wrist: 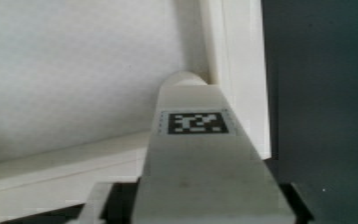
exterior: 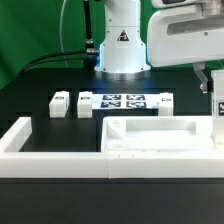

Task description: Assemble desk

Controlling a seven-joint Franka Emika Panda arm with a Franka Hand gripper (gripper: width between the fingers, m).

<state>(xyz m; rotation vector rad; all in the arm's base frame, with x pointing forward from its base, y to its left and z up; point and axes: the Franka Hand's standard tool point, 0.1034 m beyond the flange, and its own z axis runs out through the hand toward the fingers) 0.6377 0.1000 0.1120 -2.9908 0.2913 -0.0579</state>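
Hardware in the exterior view comprises the white Panda arm base (exterior: pixel 122 45) at the rear of a black table (exterior: pixel 40 80) and, at the exterior view's right edge, the white two-finger gripper (exterior: pixel 214 92), partly cropped. A flat white marker board (exterior: pixel 125 102) lies in front of the base. Toward the exterior view's left of that board stand a first loose white square plastic leg post (exterior: pixel 60 103) and, just beside the board, a second loose leg post (exterior: pixel 85 104). The white rectangular plastic tabletop slab (exterior: pixel 150 150) with raised rim lies nearer the camera, its open side up. A long low white border wall (exterior: pixel 50 155) runs along the front and up the exterior view's left side. A third white square leg post with a black-white tag (exterior: pixel 218 106) hangs at the gripper, by the tabletop's end at the exterior view's right. In the wrist view, this tagged leg post (wrist: pixel 197 160) fills the gap between the gripper (wrist: pixel 197 205) fingers, and its far end points at the tabletop slab (wrist: pixel 69 70), close to the raised rim (wrist: pixel 238 60). The claw is clamped on the post.
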